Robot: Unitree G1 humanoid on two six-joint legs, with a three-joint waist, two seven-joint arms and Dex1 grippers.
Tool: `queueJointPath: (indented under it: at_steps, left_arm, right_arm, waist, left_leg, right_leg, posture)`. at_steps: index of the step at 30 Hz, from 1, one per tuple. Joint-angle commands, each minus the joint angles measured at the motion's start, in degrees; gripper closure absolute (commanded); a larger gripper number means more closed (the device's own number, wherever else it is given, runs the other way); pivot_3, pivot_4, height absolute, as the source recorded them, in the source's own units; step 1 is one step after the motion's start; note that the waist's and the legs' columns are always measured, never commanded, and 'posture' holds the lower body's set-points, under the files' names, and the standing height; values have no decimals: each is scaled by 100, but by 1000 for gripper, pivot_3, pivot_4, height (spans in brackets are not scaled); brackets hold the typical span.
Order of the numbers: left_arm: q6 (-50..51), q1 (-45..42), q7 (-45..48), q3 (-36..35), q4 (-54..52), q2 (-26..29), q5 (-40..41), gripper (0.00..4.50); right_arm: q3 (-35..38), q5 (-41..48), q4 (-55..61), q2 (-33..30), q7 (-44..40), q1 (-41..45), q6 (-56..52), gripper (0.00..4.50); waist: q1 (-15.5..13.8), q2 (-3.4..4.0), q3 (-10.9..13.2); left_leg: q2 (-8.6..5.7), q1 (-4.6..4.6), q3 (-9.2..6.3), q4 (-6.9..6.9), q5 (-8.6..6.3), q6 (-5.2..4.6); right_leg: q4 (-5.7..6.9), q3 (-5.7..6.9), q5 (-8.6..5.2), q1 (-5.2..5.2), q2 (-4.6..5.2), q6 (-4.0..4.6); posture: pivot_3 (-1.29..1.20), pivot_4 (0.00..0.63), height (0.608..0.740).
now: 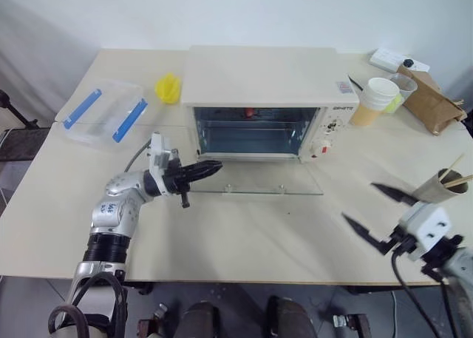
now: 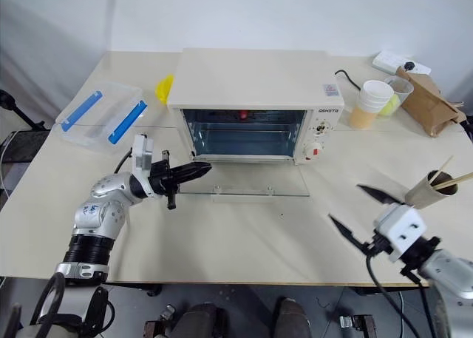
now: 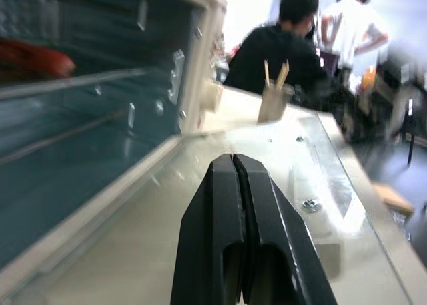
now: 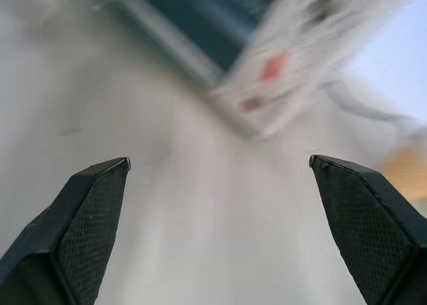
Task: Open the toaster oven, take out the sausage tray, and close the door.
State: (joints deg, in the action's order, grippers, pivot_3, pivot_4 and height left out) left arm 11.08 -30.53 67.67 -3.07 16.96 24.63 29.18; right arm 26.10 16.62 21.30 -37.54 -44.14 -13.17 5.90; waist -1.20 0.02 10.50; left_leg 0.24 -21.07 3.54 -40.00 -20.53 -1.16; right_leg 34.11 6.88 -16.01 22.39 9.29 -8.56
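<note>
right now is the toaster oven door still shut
No, the door lies folded down flat on the table in front of the toaster oven, leaving its interior open.

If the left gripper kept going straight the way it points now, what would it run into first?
Probably nothing soon: the shut left gripper points along the lowered glass door, just above it. Far ahead stands a paper cup with sticks; depth is unclear.

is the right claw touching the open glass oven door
Apart. In the left eye view the open right claw hangs over bare table, a clear gap right of the flat clear glass door.
</note>
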Motion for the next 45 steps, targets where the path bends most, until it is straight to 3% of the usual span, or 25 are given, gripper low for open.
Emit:
queueJointPath:
  at_steps: [1, 6, 11, 14, 17, 20, 25, 35, 38, 45]
  left_arm:
    - [-399, 238, -51, 78, 49, -34, -290, 4489]
    - [-849, 466, -217, 138, 65, -60, -614, 4489]
    - [-1074, 648, -662, -14, -18, -130, -730, 4489]
    - [-1229, 792, -752, -31, -179, -127, -733, 4489]
    - [-1214, 1034, -727, -81, -576, -160, -535, 3912]
    - [-1257, 1242, -1039, -359, -870, -274, -356, 3001]
    - [-1007, 1489, -1252, -643, -1247, -278, -14, 1541]
    - [-876, 1757, -1307, -754, -1562, -196, 103, 1541]
    - [-868, 1782, -1340, -772, -1602, -201, 110, 1502]
    - [-990, 1785, -1346, -806, -1648, -252, 131, 1502]
  right_arm:
    - [102, -23, 610, -188, 306, 394, -161, 0]
    - [-929, -545, 918, -240, 510, 1258, -517, 0]
    - [-2382, -2343, 696, 212, 1511, 2539, -1393, 0]
    - [-3002, -2886, 342, 374, 1633, 3020, -1259, 0]
    - [-3615, -3503, -259, 635, 1859, 3655, -1042, 0]
    - [-4192, -4278, -942, 875, 2069, 4259, -1101, 0]
    - [-4563, -4935, -1862, 1333, 2394, 4902, -1439, 0]
    - [-4818, -5748, -3175, 1748, 3353, 5805, -1391, 0]
    - [-4910, -5913, -3391, 1747, 3455, 5919, -1348, 536]
    - [-4878, -5987, -3544, 1838, 3559, 6008, -1350, 2780]
  waist:
    - [-2, 0, 0]
    - [-8, -1, 0]
    - [1, 0, -1]
    - [-9, 0, -1]
    - [46, 0, -1]
    - [87, 0, 0]
    - [145, 0, 0]
    - [261, 1, 0]
    - [296, 1, 0]
    - [304, 1, 0]
  left_leg:
    - [0, -1, 0, 0, 0, 0]
    - [1, -5, 5, -1, 0, -1]
    - [0, -11, 5, -5, 1, -2]
    - [0, -12, 1, -5, 1, -2]
    - [-2, -14, 2, -2, 0, -2]
    - [0, -16, -2, -1, 1, -2]
    - [4, -15, -10, -1, 1, -1]
    - [3, -16, -28, 4, -1, 3]
    - [3, -17, -33, 6, -1, 5]
    - [6, -16, -36, 9, 0, 8]
  right_leg:
    - [1, -1, 0, 3, 0, 1]
    - [3, -6, 0, 11, 0, 1]
    - [9, -8, 1, 17, 1, 1]
    - [16, -3, 1, 20, 2, 1]
    - [14, -3, 1, 22, 3, 1]
    - [19, 2, 1, 23, 3, 1]
    - [31, 9, 1, 25, 3, 1]
    - [39, 15, 1, 25, 4, 1]
    - [40, 20, 1, 26, 4, 1]
    - [40, 23, 1, 27, 3, 1]
  posture:
    - [0, 150, 740]
    - [0, 150, 740]
    - [0, 150, 740]
    - [0, 150, 740]
    - [0, 150, 740]
    - [0, 150, 740]
    - [0, 150, 740]
    - [0, 150, 740]
    - [0, 150, 740]
    - [0, 150, 740]
